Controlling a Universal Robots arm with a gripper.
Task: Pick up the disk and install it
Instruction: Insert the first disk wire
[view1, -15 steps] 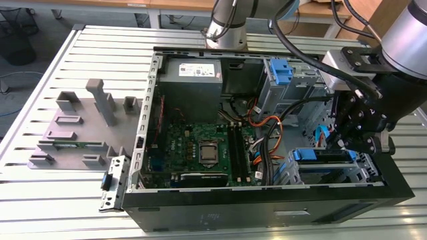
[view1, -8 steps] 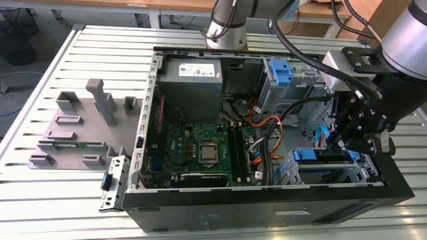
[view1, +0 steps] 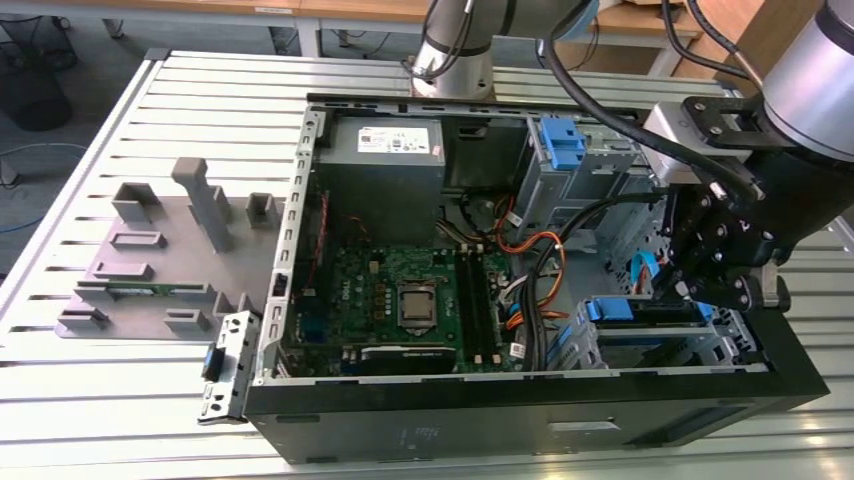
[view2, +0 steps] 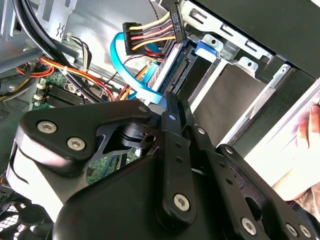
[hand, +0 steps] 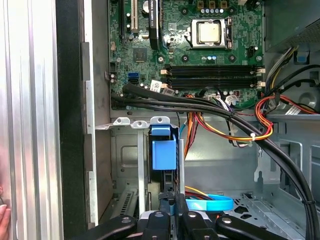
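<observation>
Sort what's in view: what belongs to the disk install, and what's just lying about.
Job in hand:
- disk, at the drive cage
- claw, right at the disk
- drive cage

Lying about:
- grey fixture tray, at the exterior view's left
- power supply
- motherboard
- blue bracket
- a person's hand, beside the case
</observation>
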